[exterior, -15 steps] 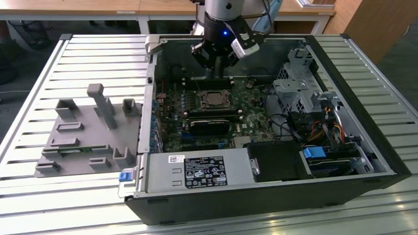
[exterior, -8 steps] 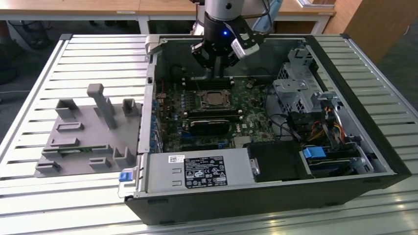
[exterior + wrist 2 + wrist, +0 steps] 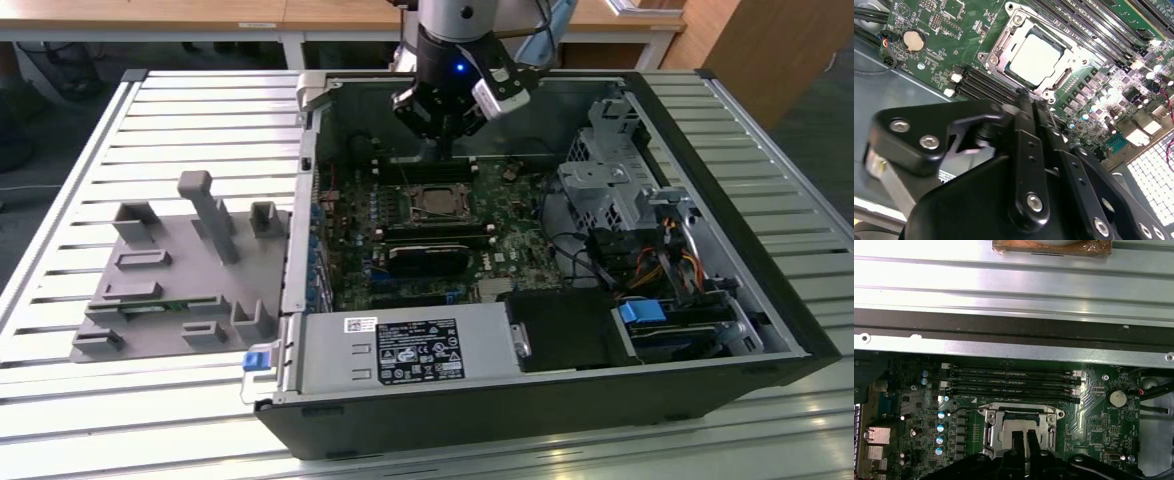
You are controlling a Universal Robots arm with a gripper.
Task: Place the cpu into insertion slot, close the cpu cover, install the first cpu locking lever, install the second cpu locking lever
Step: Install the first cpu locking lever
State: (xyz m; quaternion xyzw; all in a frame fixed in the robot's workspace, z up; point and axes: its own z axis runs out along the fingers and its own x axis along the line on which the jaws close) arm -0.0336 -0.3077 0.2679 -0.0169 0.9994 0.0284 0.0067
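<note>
The cpu (image 3: pixel 1035 56), a flat square chip with a dull silver top, lies in the insertion slot (image 3: pixel 434 203) on the green board. The cpu cover (image 3: pixel 995 49), a thin silver frame, lies down around it, with the chip showing through its window. My gripper (image 3: pixel 1025 437) hangs just above the slot, at its edge toward the case's back wall. Its two black fingers (image 3: pixel 1018 440) are close together, with nothing between them. In the exterior view the gripper (image 3: pixel 445 152) reaches down into the open case. A thin wire lever (image 3: pixel 961 410) sticks out sideways from the slot.
Long black memory slots (image 3: pixel 1011 381) run beside the socket, and the case's back wall (image 3: pixel 1014 342) lies beyond them. A black fan shroud (image 3: pixel 427 258), the power supply (image 3: pixel 400 350) and a drive cage (image 3: pixel 614 190) crowd the case. A grey fixture (image 3: pixel 174 270) stands on the slatted table.
</note>
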